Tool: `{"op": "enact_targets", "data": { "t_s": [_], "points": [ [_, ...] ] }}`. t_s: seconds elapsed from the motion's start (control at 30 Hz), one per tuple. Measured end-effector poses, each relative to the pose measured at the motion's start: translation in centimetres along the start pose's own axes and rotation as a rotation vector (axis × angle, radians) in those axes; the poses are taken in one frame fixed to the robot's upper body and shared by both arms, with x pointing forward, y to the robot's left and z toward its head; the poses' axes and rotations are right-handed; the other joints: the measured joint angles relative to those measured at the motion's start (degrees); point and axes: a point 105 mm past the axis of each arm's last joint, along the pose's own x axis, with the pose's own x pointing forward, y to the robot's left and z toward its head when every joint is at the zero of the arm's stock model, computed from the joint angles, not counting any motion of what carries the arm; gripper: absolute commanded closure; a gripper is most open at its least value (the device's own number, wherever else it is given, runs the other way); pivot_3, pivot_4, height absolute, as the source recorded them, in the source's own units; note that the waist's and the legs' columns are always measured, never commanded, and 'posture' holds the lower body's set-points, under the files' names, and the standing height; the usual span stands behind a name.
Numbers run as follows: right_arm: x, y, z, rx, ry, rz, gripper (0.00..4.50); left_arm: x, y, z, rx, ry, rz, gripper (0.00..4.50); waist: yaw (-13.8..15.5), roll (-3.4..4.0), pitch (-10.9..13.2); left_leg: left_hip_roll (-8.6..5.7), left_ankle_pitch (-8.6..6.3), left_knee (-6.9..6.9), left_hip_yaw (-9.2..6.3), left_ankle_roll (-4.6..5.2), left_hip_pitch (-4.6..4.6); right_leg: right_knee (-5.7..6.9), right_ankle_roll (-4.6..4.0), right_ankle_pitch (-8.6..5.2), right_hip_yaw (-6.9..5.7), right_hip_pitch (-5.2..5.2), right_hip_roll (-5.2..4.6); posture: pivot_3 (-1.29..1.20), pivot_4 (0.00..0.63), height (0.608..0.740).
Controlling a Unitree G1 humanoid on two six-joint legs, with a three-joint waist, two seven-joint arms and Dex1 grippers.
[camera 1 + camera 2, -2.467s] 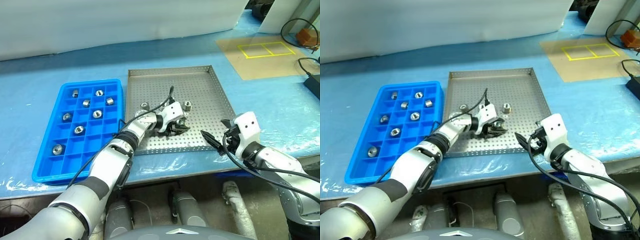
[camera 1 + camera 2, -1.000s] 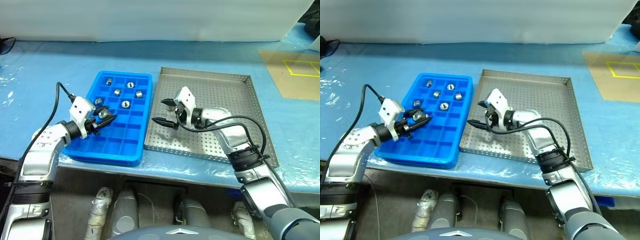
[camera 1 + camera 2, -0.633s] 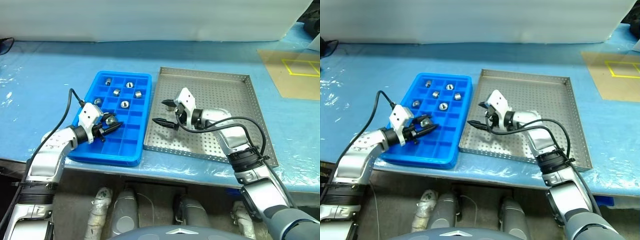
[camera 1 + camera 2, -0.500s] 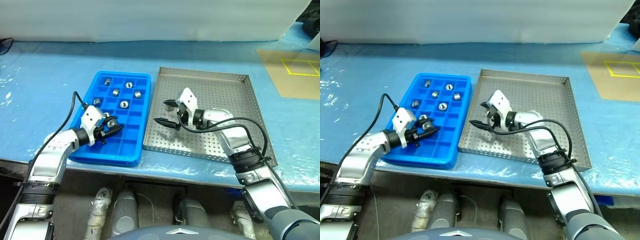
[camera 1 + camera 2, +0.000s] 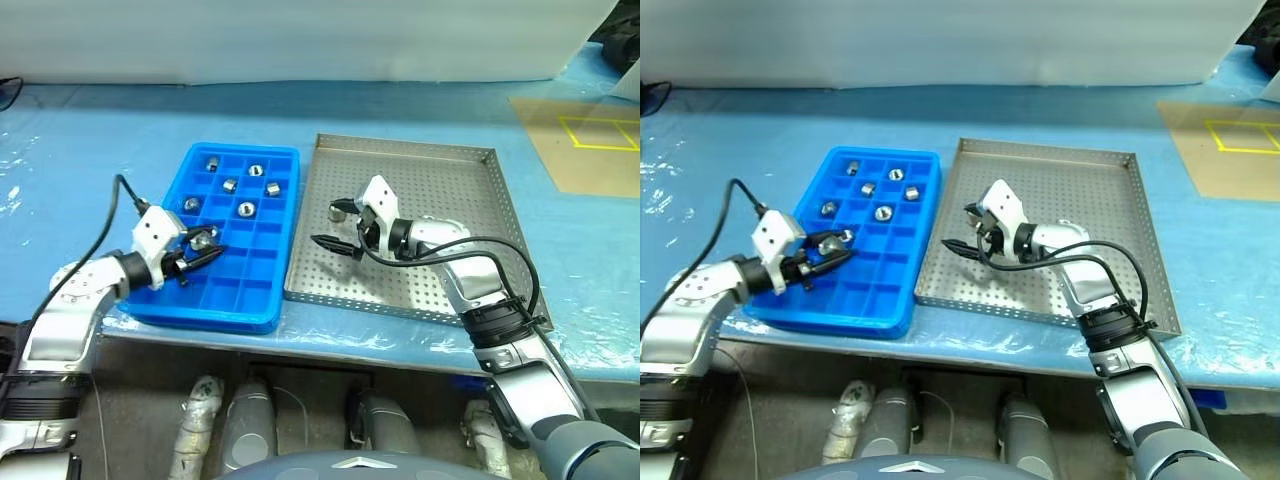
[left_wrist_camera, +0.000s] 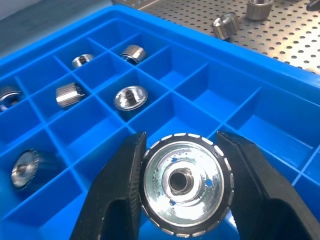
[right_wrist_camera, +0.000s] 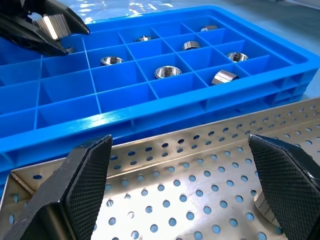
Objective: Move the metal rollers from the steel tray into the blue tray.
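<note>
Over the blue tray point(image 5: 262, 262): roller point(image 6: 183, 182) between left end effector point(image 5: 204, 247) fingers.

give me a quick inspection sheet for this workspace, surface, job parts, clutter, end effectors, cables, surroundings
surface: table under blue film
job's things: blue tray holds seven metal rollers; steel tray has two left, seen in the left wrist view
clutter: nothing seen
end effectors: left end effector shut on a roller above the blue tray; right end effector open over the steel tray
cables: black cables on both arms
surroundings: white sheet behind, brown mat with yellow tape
</note>
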Motion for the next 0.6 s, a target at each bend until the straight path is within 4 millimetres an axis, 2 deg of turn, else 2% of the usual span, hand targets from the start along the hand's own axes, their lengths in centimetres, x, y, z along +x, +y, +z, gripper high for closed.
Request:
{"op": "enact_targets", "data": {
  "t_s": [0.17,0.27,0.6],
  "points": [
    [0.5,0.3,-0.1,0.009,-0.005,0.024,0.0,-1.3,1.3,1.1,-0.021,-0.025,0.068,2.62,0.2,0.0,0.0,0.0,0.02,0.02,-0.01,-0.03,0.0,0.09,0.0,0.0,0.0,-0.02,-0.01,0.16,0.15,0.74],
    [0.7,0.2,-0.2,0.008,0.0,0.027,0.0,-2.0,1.1,1.5,-0.005,-0.016,0.07,2.62,0.2,0.0,0.0,0.0,0.02,0.02,-0.01,-0.03,0.0,0.08,-0.01,-0.01,0.01,-0.03,-0.01,0.16,0.15,0.74],
    [1.2,0.6,-0.4,0.01,-0.005,0.048,0.0,-3.4,-1.1,-0.9,-0.066,0.078,0.037,2.62,0.3,-0.01,0.0,0.01,0.02,-0.01,-0.01,-0.03,-0.04,0.1,-0.04,-0.03,0.04,-0.13,0.0,0.17,0.15,0.74]
  ]
}}
